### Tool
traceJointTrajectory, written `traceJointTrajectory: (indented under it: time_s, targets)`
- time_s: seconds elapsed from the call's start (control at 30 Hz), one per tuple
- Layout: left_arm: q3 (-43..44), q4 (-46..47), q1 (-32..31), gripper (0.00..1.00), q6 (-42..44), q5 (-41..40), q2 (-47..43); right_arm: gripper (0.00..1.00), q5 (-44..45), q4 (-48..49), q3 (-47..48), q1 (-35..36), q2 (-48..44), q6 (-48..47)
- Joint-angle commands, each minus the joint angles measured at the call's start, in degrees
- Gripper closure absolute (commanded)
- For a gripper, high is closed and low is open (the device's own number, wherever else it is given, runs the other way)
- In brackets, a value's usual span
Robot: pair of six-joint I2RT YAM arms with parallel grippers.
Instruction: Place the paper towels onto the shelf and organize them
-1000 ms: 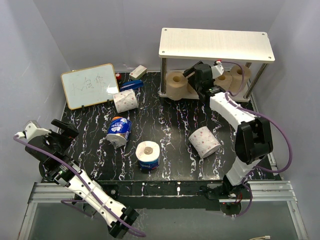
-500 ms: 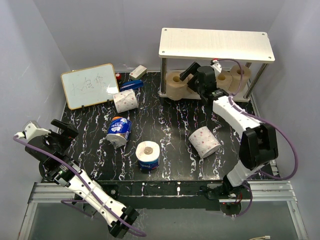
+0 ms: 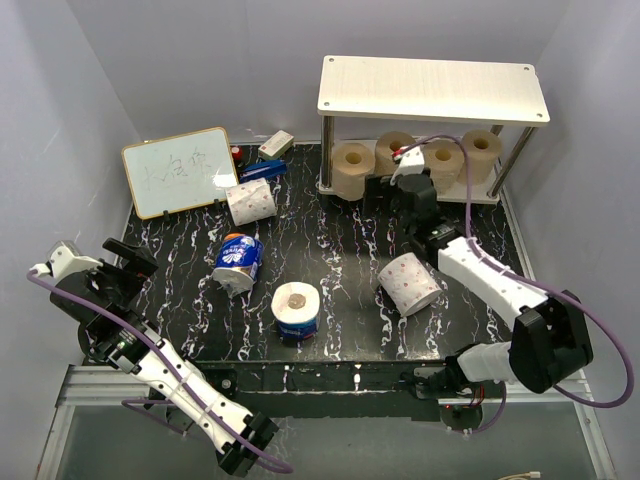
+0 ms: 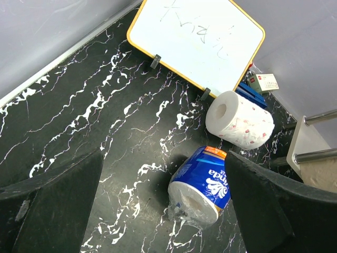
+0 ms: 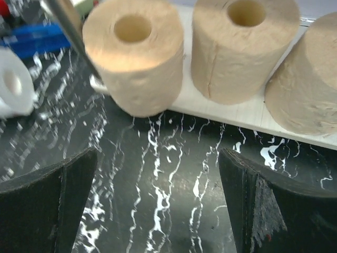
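four tan rolls (image 3: 351, 168) sit on the shelf (image 3: 432, 88); right fingers (image 5: 47, 208) and left fingers (image 4: 52, 203) gape empty. nearest spotted roll (image 3: 408, 283) likely next.

Four rolls (image 3: 392, 152) are lined up on the lower board of the shelf (image 3: 433, 88), at the back right of the table (image 3: 340, 240). Four other rolls (image 3: 296, 305) are scattered before it; a whiteboard (image 3: 180, 170) is stood to its left.

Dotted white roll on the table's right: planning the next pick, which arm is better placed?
Right, probably: the right gripper, open, hangs close to that dotted roll and the shelf; the left gripper sits far to the left.
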Motion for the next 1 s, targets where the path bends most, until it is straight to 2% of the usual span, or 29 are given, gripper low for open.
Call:
traceJointTrajectory:
  time_s: [0.0, 0.1, 0.3, 0.5, 0.63, 0.8, 0.97]
  targets:
    - [0.07, -0.01, 0.40, 0.02, 0.54, 1.55, 0.19, 0.02, 5.71, 8.93, -2.26, 3.66, -0.94, -14.40]
    - [0.06, -0.09, 0.40, 0.02, 0.54, 1.50, 0.32, 0.02, 6.47, 11.44, -2.58, 4.96, 0.32, -15.01]
    - [0.13, -0.16, 0.41, 0.02, 0.54, 1.13, 0.50, 0.02, 16.01, 25.94, -5.84, 10.01, 5.30, -25.32]
    - [0.16, -0.25, 0.44, 0.02, 0.55, 0.97, 1.39, 0.02, 17.50, 28.53, -3.72, 10.60, 12.13, -24.07]
    - [0.11, -0.25, 0.40, 0.02, 0.46, 0.78, 1.68, 0.02, 18.40, 35.35, -3.82, 10.94, 15.84, -27.72]
    - [0.18, -0.36, 0.40, 0.02, 0.46, 0.69, 1.88, 0.02, 24.09, 39.61, 1.26, 10.94, 23.53, -32.44]
    - [0.25, -0.42, 0.37, 0.02, 0.46, 0.70, 2.73, 0.02, 23.83, 46.64, 3.00, 11.07, 29.05, -36.38]
